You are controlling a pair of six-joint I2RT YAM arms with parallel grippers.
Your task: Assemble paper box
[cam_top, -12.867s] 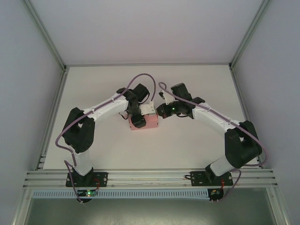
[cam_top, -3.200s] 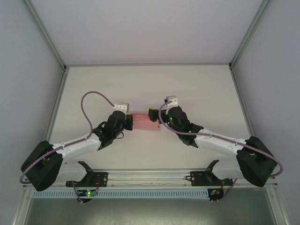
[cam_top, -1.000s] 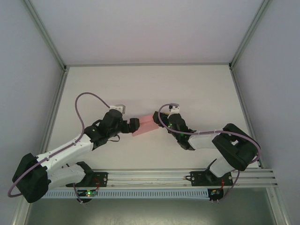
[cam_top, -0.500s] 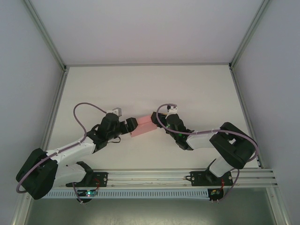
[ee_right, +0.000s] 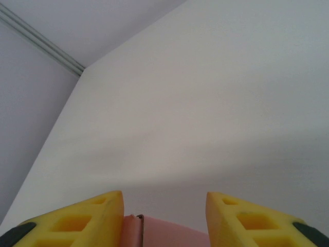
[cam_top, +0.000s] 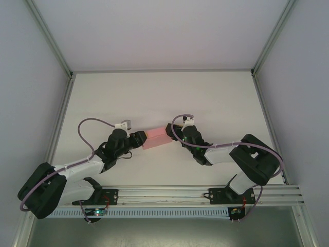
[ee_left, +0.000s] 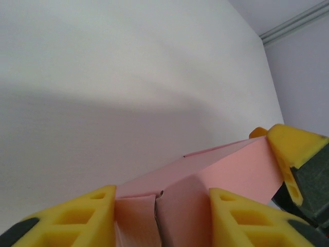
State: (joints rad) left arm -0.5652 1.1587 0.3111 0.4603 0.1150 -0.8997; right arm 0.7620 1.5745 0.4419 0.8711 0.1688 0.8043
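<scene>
The salmon-pink paper box (cam_top: 157, 139) is a small closed rectangular box held tilted between the two arms, just above the white table (cam_top: 216, 98). My left gripper (cam_top: 142, 138) is shut on its left end. In the left wrist view the box (ee_left: 226, 172) fills the gap of the left gripper (ee_left: 162, 193), with two end flaps meeting at a seam between the yellow fingers (ee_left: 77, 216). My right gripper (cam_top: 171, 131) clamps the right end. In the right wrist view, the box's top edge (ee_right: 169, 234) sits low within the right gripper (ee_right: 164, 198).
Grey walls and aluminium frame rails (cam_top: 51, 128) border the table on the left, back and right. The arm bases are bolted to a rail (cam_top: 164, 194) at the near edge. A purple cable (cam_top: 90, 126) loops above the left arm.
Over the last second the left wrist has slid a little down and to the left, and the box has shifted slightly with it. Both grippers keep their hold. Earlier the box lay level.
</scene>
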